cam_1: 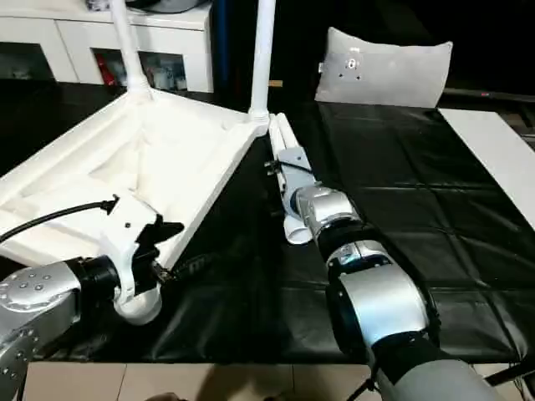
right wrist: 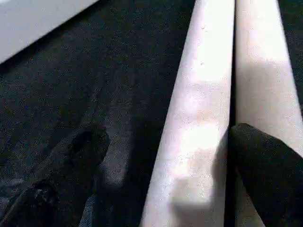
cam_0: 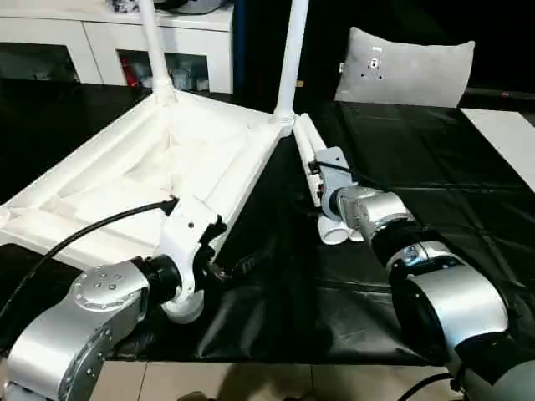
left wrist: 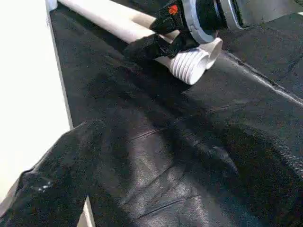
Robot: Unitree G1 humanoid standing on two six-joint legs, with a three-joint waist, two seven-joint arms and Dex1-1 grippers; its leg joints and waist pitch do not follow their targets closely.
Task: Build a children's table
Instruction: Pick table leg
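Note:
The children's table top [cam_0: 167,159] lies upside down on the black mat, ribbed side up. Two legs [cam_0: 155,50] [cam_0: 291,50] stand upright in its far corner sockets. Two loose legs [cam_1: 280,138] lie side by side on the mat just right of the top, threaded ends [left wrist: 191,64] toward me. My right gripper [right wrist: 168,135] is open over them, straddling one leg, with one finger [right wrist: 265,165] in the groove between the two. My left gripper [cam_0: 227,249] is open and holds nothing, beside the top's near right corner socket [cam_0: 182,309].
A grey-white pillow [cam_0: 405,67] leans at the back right and a white cabinet [cam_0: 100,42] runs along the back left. A white board [cam_0: 506,142] lies at the right edge. The black mat [cam_0: 418,167] ends at pale floor tiles near me.

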